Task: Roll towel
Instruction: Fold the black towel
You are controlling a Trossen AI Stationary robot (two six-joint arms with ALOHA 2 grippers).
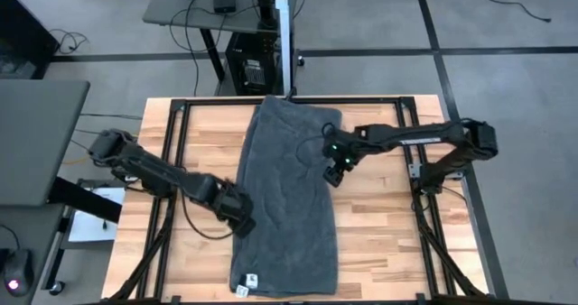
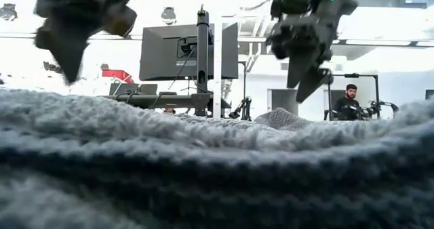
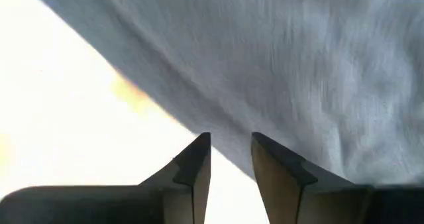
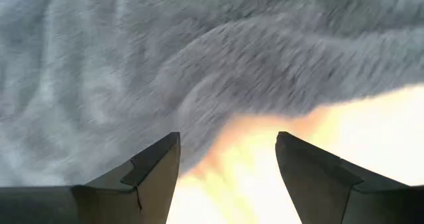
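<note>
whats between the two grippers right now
Only the towel. In the high view the left gripper sits at its one long edge, the right gripper at the other, and grey cloth fills the stretch between.

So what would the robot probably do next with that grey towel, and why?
Probably lower both grippers onto the long edges. The towel lies flat and unrolled on the table. The left gripper sits at its left edge, fingers slightly apart; the right gripper hovers open over its right edge, holding nothing.
</note>
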